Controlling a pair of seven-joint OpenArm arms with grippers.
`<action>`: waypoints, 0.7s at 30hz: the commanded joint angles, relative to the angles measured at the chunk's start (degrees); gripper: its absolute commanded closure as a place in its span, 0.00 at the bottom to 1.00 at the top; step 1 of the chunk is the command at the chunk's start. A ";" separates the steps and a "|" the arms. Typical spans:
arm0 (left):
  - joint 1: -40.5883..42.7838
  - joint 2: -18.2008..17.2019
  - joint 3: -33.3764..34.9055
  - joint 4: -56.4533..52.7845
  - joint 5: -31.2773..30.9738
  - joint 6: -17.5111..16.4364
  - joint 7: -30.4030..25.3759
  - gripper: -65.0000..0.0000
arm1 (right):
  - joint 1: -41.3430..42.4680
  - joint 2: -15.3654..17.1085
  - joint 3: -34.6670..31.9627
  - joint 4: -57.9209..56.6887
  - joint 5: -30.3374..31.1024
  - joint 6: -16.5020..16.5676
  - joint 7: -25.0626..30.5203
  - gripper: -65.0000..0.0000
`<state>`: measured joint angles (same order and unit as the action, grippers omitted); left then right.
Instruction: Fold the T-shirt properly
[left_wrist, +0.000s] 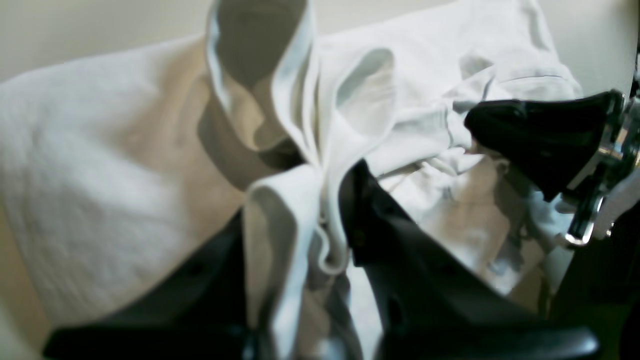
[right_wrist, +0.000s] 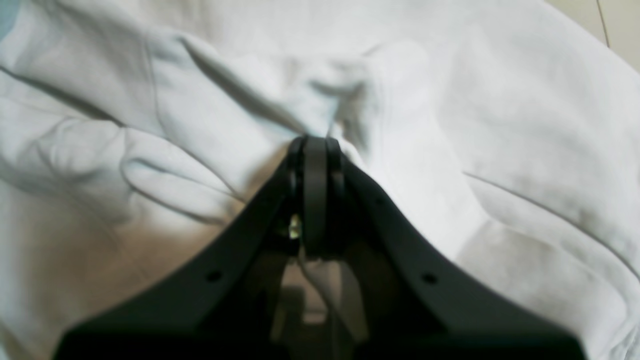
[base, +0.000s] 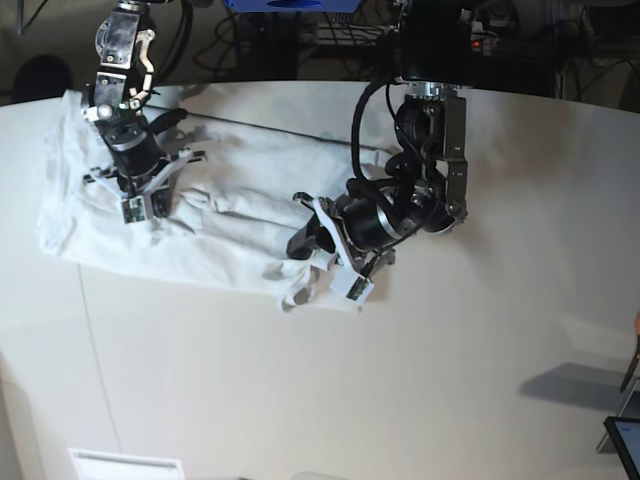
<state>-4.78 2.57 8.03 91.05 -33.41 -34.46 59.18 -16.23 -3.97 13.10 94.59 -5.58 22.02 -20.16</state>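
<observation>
The white T-shirt (base: 230, 240) lies wrinkled across the left half of the off-white table (base: 450, 380), stretched between my two grippers. My left gripper (base: 305, 258) is at the shirt's right end. In the left wrist view this gripper (left_wrist: 325, 200) is shut on a bunched fold of the T-shirt (left_wrist: 100, 165), and cloth runs down between the black fingers (left_wrist: 390, 235). My right gripper (base: 140, 203) is at the shirt's left part. In the right wrist view its tips (right_wrist: 315, 145) are pressed together, and creases in the T-shirt (right_wrist: 475, 125) gather at them.
A small white paper label (base: 125, 465) lies at the table's front edge. A dark device (base: 625, 440) shows at the lower right corner. Cables and equipment (base: 300, 25) crowd the back. A black arm part with metal fittings (left_wrist: 545, 135) sits over the cloth.
</observation>
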 joint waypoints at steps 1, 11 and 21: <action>-1.16 0.29 0.01 0.95 -1.62 -0.22 -1.38 1.00 | 0.10 0.14 0.04 0.49 -0.53 -0.17 -0.36 0.98; -1.25 0.38 3.09 0.87 -2.06 -0.49 -1.11 0.96 | 0.10 0.23 0.04 0.49 -0.53 -0.17 -0.36 0.98; -1.25 1.43 3.09 0.60 -5.58 -5.54 -1.02 0.56 | 0.10 0.23 0.04 0.49 -0.53 -0.26 -0.36 0.98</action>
<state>-4.91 3.42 10.96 90.89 -37.32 -39.33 59.46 -16.23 -3.97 13.10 94.59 -5.58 22.00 -20.16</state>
